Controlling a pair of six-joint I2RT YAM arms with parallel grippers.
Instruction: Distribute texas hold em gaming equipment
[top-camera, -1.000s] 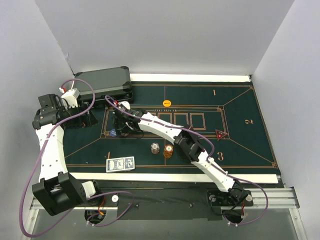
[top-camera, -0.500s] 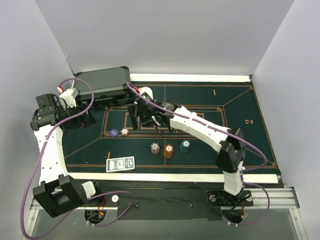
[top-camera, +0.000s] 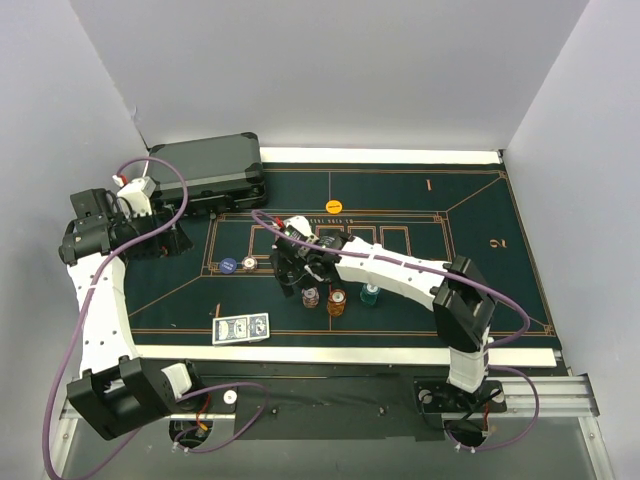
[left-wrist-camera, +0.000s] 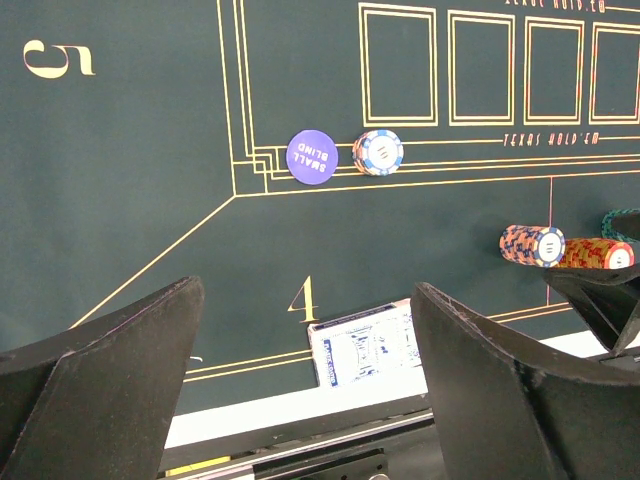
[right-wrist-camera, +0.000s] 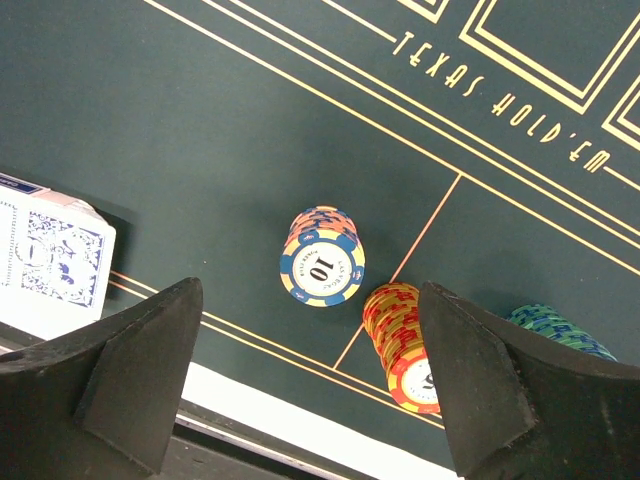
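Three chip stacks stand near the mat's front: a salmon stack topped by a blue 10 chip (top-camera: 311, 297) (right-wrist-camera: 322, 258), an orange-yellow stack (top-camera: 337, 301) (right-wrist-camera: 405, 347) and a teal stack (top-camera: 370, 294) (right-wrist-camera: 560, 330). My right gripper (top-camera: 298, 268) (right-wrist-camera: 310, 400) is open and empty, hovering just above and behind the salmon stack. A blue SMALL BLIND button (top-camera: 229, 265) (left-wrist-camera: 312, 157) and a short chip (top-camera: 249, 263) (left-wrist-camera: 379, 152) stack lie at mat left. The blue-backed card deck (top-camera: 241, 328) (left-wrist-camera: 375, 343) lies at the front edge. My left gripper (top-camera: 170, 240) (left-wrist-camera: 305, 390) is open, empty, at far left.
A dark grey hard case (top-camera: 208, 170) sits at the back left. An orange dealer button (top-camera: 334, 206) lies at the mat's back centre. The green mat (top-camera: 480, 270) has printed card boxes and seat numbers. White walls close in the left, back and right sides.
My right gripper has swung from the back near the case forward to above the salmon stack. The left arm has hardly moved.
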